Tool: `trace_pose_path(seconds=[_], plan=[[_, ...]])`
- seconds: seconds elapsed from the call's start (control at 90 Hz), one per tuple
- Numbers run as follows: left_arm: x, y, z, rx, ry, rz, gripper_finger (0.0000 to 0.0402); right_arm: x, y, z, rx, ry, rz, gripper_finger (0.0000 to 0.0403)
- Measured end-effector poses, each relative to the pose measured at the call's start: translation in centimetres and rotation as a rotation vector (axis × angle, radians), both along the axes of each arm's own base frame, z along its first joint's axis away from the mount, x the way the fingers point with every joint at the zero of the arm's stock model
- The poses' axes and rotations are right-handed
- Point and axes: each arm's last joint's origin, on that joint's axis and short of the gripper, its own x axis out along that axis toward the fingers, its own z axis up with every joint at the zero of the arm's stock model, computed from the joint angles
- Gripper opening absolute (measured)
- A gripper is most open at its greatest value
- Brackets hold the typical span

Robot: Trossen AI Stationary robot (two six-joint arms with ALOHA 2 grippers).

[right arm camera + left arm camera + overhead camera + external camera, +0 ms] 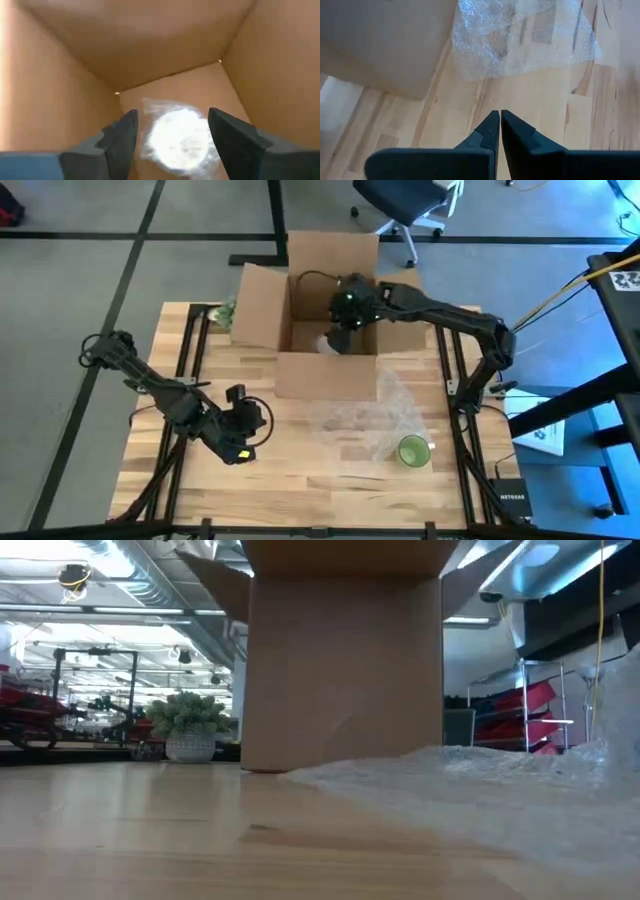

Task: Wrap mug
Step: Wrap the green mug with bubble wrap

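Observation:
A green mug (413,451) stands upright on the table at the near right, at the edge of a spread sheet of clear bubble wrap (365,420). Behind the sheet stands an open cardboard box (325,370). My right gripper (172,112) reaches down into the box and is open, with a white bubble-wrapped bundle (177,140) lying on the box floor between its fingers. My left gripper (500,116) hovers shut over bare table at the near left, pointing toward the sheet. My right gripper has one finger on each side of the wrapped bundle (150,142), coming from above into the box. I cannot tell whether either finger touches it. The bundle rests on the box floor.
The box flaps stand open at the far side. A small potted plant (225,312) sits left of the box. Bare wood lies between my left gripper and the sheet. An office chair (410,205) stands beyond the table.

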Motion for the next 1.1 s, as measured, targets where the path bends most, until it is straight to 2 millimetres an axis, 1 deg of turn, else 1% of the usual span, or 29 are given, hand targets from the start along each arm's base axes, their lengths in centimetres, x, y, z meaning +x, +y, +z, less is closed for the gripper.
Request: trace_pose_path(seconds=[0.067, 0.122, 0.267, 0.389, 0.511, 0.611, 0.667, 0.722, 0.789, 0.844, 0.911, 0.967, 1.033, 1.1], plan=[[0.0, 0.0, 0.0, 0.000, 0.000, 0.000, 0.0000, -1.0, 1.5, 2.1, -0.013, -0.036, 0.035, 0.0223], [0.0, 0.0, 0.0, 0.001, 0.000, -0.001, 0.0000, -1.9, 3.0, 3.3, -0.015, -0.046, 0.071, 0.0221], [0.0, 0.0, 0.0, 0.002, 0.001, -0.002, 0.0000, -3.8, 7.3, 4.8, 0.014, -0.033, 0.169, 0.0216], [0.0, 0.0, 0.0, 0.002, 0.001, -0.002, 0.0000, -6.0, 11.4, 5.6, 0.090, 0.018, 0.228, 0.0215], [-0.1, -0.1, 0.0, -0.002, -0.002, -0.005, 0.0000, -7.4, 16.1, 5.1, 0.148, 0.127, 0.273, 0.0215], [0.2, -0.3, 0.0, -0.016, -0.020, -0.009, 0.0000, -8.7, 19.7, 4.6, 0.166, 0.191, 0.262, 0.0215], [0.6, -0.7, -0.3, -0.041, -0.054, -0.023, 0.0000, -9.5, 21.7, 3.9, 0.162, 0.212, 0.236, 0.0215], [1.1, -1.0, -0.8, -0.063, -0.081, -0.056, 0.0000, -10.2, 23.7, 2.6, 0.152, 0.248, 0.213, 0.0215], [1.9, -1.5, -1.8, -0.098, -0.129, -0.092, 0.0000, -11.2, 26.1, 0.7, 0.136, 0.282, 0.177, 0.0215], [2.7, -1.9, -2.9, -0.117, -0.170, -0.116, 0.0000, -12.1, 27.5, -1.3, 0.111, 0.304, 0.134, 0.0215], [3.8, -2.1, -4.4, -0.118, -0.209, -0.131, 0.0000, -12.8, 28.7, -3.7, 0.077, 0.313, 0.096, 0.0215], [4.8, -2.1, -5.8, -0.111, -0.229, -0.133, 0.0000, -13.3, 29.3, -5.8, 0.041, 0.314, 0.086, 0.0215], [6.2, -2.1, -7.8, -0.108, -0.240, -0.133, 0.0000, -13.0, 29.8, -7.7, 0.035, 0.291, 0.104, 0.0215], [7.7, -2.0, -9.7, -0.112, -0.231, -0.130, 0.0000, -12.7, 30.2, -9.2, 0.036, 0.288, 0.153, 0.0215]])
